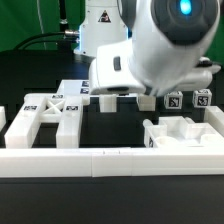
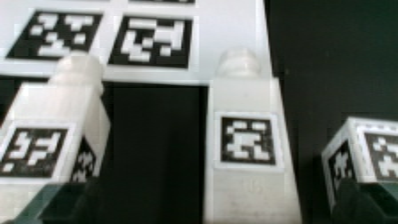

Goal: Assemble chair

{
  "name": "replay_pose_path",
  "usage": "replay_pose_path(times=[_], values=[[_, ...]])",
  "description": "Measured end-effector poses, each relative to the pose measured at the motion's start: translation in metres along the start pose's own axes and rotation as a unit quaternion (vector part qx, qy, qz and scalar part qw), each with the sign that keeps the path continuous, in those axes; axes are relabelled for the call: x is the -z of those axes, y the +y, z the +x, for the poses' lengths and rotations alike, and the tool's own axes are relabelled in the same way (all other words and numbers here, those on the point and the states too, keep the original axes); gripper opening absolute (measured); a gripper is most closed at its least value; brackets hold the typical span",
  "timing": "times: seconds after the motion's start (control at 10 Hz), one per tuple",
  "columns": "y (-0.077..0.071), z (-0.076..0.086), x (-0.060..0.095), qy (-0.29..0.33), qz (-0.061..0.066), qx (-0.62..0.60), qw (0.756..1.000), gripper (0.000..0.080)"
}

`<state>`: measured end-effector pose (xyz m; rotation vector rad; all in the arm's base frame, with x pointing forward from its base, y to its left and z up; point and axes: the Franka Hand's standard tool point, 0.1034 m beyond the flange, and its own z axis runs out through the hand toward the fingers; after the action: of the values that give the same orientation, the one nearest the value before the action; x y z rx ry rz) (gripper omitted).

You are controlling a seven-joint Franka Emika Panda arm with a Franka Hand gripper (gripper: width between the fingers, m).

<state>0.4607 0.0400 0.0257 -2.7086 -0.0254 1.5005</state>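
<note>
Here, parallel posts [image 2: 249, 140] point toward the marker board [image 2: 107, 40].

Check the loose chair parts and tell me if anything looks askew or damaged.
Nothing stands out. The X-braced frame, seat slab and short posts sit loose but intact beyond the rail; fine detail is blurred.

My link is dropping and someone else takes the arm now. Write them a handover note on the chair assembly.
Gripper: open, empty, low behind the rail.
X-braced frame: loose, at the exterior view's left.
Seat slab: at the exterior view's right, behind the rail.
Posts: two show loose near the marker board in the wrist view.
Done: no joint visible.
Left: all the joining.
</note>
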Motion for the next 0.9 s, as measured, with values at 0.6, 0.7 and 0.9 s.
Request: replay_pose_path(times=[0.6, 0.7, 0.9], values=[[-0.003, 0.009, -0.017, -0.053, -0.004, 0.002, 0.999, 0.0649], [-0.003, 0.011, -0.018, -0.051, -0.004, 0.003, 0.999, 0.0649], [-0.004, 0.012, -0.02, -0.049, -0.005, 0.003, 0.999, 0.052]])
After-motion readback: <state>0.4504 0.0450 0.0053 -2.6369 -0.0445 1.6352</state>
